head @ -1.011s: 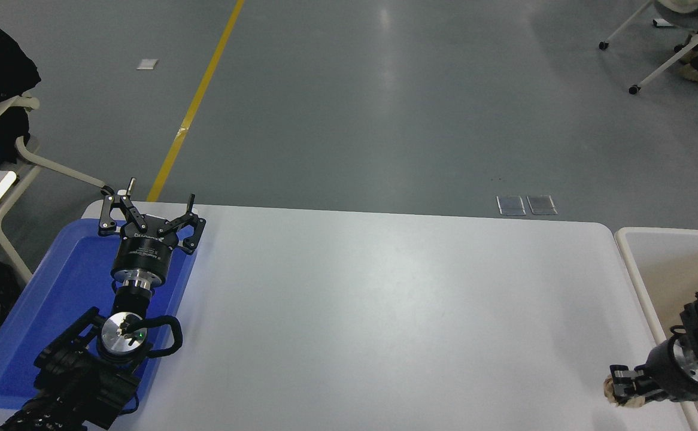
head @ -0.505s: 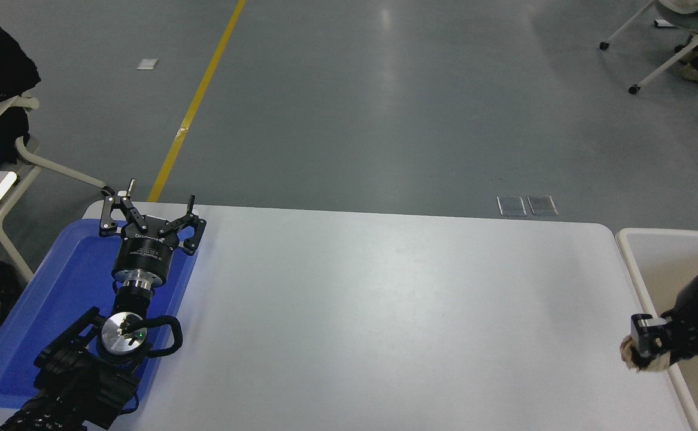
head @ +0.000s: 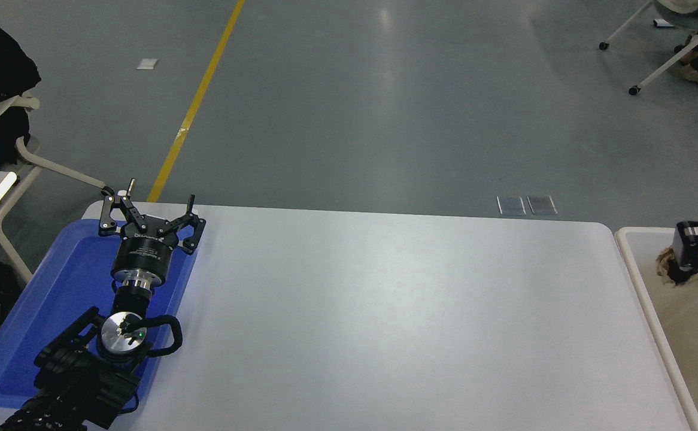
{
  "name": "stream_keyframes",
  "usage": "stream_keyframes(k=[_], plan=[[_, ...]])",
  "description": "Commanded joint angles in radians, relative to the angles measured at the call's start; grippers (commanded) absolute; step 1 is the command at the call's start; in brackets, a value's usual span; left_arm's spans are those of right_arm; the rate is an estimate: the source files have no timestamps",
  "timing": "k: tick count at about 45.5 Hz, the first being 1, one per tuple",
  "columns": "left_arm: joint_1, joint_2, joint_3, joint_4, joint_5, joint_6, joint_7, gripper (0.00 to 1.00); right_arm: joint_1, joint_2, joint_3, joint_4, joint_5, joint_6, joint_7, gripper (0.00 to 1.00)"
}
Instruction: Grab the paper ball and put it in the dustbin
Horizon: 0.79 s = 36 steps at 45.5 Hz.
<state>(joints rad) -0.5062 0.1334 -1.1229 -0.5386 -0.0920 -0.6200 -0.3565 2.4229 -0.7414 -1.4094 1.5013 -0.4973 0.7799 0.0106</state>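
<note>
Right claw (head: 681, 263) at frame's right edge, grasping paper ball (head: 665, 261) above dustbin (head: 630, 263), past worktop (head: 385, 311) edge. Left claw (head: 148, 211) released, parked lower left.

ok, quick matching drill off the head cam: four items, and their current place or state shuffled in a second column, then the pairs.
Items
1. paper ball
2. left gripper
3. dustbin
4. blue tray

Place or state
A. jaws spread, over the tray's far end
B. off the table's right edge, only partly in frame
C. pinched in the right gripper, above the bin's inside
D. on the white table, at its left side

Pairs: 1-C, 2-A, 3-B, 4-D
</note>
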Motion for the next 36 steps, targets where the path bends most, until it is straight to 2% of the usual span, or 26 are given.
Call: stream_keyframes(k=[1,13,28,36], plan=[[0.0,0.0,0.0,0.0,0.0,0.0,-0.001,1.0,0.087,0.019,-0.023,0.0,0.011,0.006,-0.001,0.0],[0.0,0.0,0.0,0.0,0.0,0.0,-0.001,1.0,0.085,0.028,-0.031,-0.004,0.023,0.006,-0.001,0.0],[0.002,0.0,-0.002,0.0,0.0,0.0,-0.001,1.0,0.091,0.023,-0.175,-0.009,0.023,0.006,-0.004,0.0],[0.002,0.0,-0.002,0.0,0.0,0.0,-0.001,1.0,0.093,-0.027,-0.292,-0.03,0.01,0.006,-0.006,0.0]])
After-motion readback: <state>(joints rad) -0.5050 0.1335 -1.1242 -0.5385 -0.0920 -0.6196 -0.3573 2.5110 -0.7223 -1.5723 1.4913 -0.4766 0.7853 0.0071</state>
